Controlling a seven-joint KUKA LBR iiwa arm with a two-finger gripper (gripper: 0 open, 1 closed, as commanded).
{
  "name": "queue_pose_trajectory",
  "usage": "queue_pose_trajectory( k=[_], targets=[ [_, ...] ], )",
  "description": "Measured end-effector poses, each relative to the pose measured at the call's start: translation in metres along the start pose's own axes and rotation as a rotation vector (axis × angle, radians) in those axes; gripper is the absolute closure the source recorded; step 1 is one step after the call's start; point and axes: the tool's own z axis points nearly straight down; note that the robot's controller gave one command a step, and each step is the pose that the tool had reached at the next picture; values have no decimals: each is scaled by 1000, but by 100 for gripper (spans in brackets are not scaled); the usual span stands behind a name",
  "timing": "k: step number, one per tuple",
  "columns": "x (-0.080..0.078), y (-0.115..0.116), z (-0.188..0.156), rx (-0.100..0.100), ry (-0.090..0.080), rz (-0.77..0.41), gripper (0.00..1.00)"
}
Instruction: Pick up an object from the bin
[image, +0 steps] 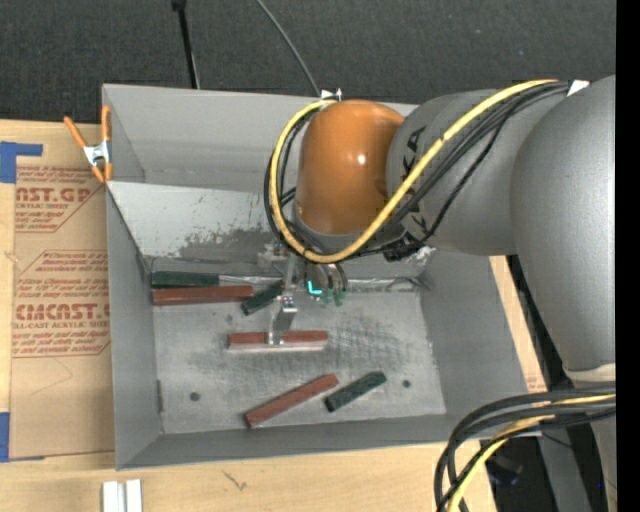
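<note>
My gripper hangs below the orange wrist cover in the middle of the bin. Its tip comes down onto a flat reddish-brown stick lying crosswise on the bin floor, and it touches or nearly touches the stick's middle. A short dark green piece lies just left of the gripper, tilted. Nothing shows between the gripper's tips.
At the left wall lie a long reddish-brown stick and a dark green stick above it. Near the front lie a slanted reddish-brown stick and a short dark green stick. The arm covers the bin's right rear.
</note>
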Motion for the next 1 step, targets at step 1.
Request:
queue_pose_trajectory(
  k=[1],
  targets=[
    [-2, -1, -4, -1, -7, 1, 0]
  ],
)
